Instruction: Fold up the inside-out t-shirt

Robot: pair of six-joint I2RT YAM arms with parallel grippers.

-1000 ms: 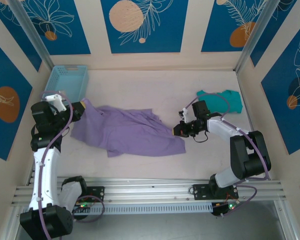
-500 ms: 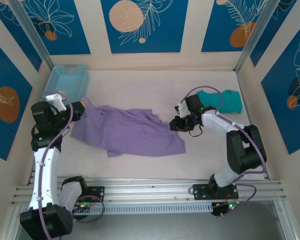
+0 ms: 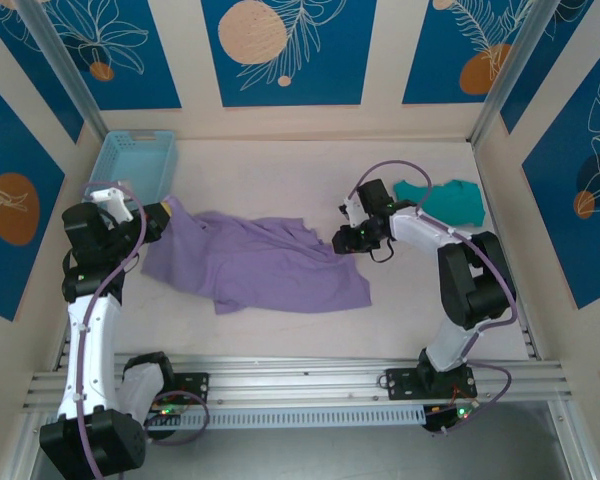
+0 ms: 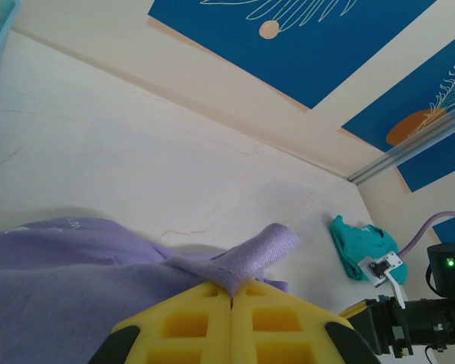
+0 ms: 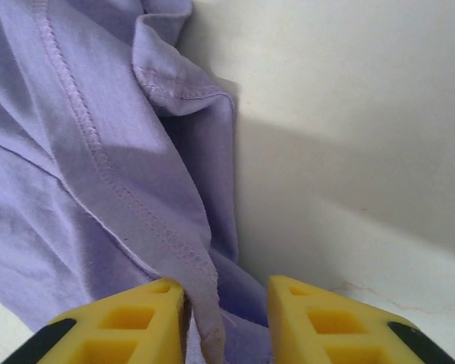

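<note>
**At the shirt's right edge: this hem grab looks iffy**

In the middle of the pale table [image 3: 280,165] lies the lavender-purple thin-fabric t-shirt [image 3: 265,265], rumpled and stretched left to right, seams showing on the outside. The left gripper [image 3: 158,220] has its yellow fingers pressed together on a rolled bit of fabric at the shirt's left end. You can see the little purple tube poking out from between them in the left wrist view. The right gripper [image 3: 342,241] sits at the upper right edge with its fingers spread. A stitched hem strip lies against the inner face of one finger [image 5: 155,315], not centred in the gap.

What worries me:
- If the jaws close from here, I reckon they catch only that thin edge, or it slides out, since the fabric looks slippery and loose.
- The folds are stacked there, so it could just as easily grab two layers and mess up the fold.
- With the left end pinned, any hard pull from the right side could drag the whole shirt instead of flattening it.

Around it: a light blue slotted plastic basket [image 3: 132,160] just beyond the left gripper, and a small teal-green crumpled garment [image 3: 450,200] behind the right arm. Neither touches the shirt, though the basket is close if the left end gets swung that way.
</note>
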